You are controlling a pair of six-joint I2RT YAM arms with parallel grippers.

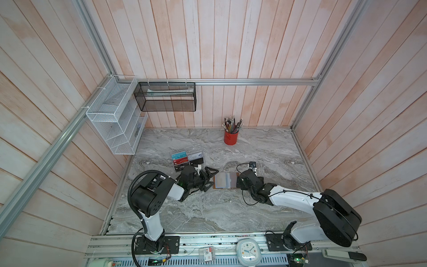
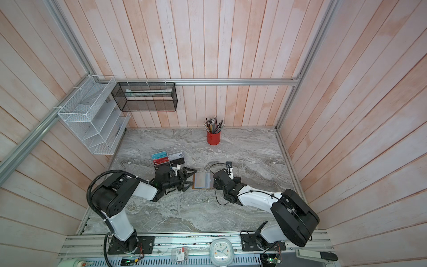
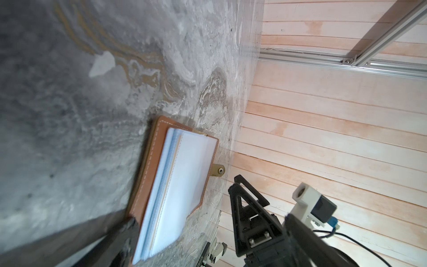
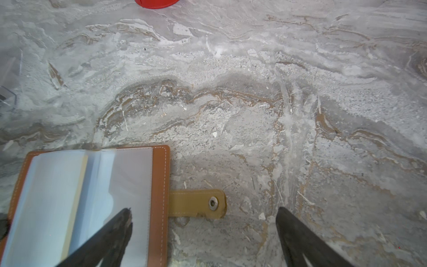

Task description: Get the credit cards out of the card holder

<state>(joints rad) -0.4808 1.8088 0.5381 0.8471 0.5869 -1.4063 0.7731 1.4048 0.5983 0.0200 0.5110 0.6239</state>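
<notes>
The tan leather card holder [image 1: 226, 180] [image 2: 201, 181] lies open on the marble table in both top views, pale plastic sleeves up and snap strap [image 4: 196, 203] flat to one side. No credit cards show inside the sleeves; only a thin yellowish edge [image 4: 77, 198] shows between two of them. My left gripper [image 1: 214, 178] [image 3: 184, 198] is open at the holder's left edge, its fingers spread along that edge. My right gripper [image 4: 203, 211] is open too. One of its fingers [image 4: 122, 222] hangs over the holder's right page, the other over bare table past the strap.
A clear acrylic rack [image 1: 188, 159] with teal, red and black cards stands just behind the left gripper. A red cup of pencils [image 1: 230, 137] sits near the back wall. White [image 1: 113, 120] and black [image 1: 165, 97] wire baskets hang at the back left. A clock [image 1: 248, 250] lies on the front rail.
</notes>
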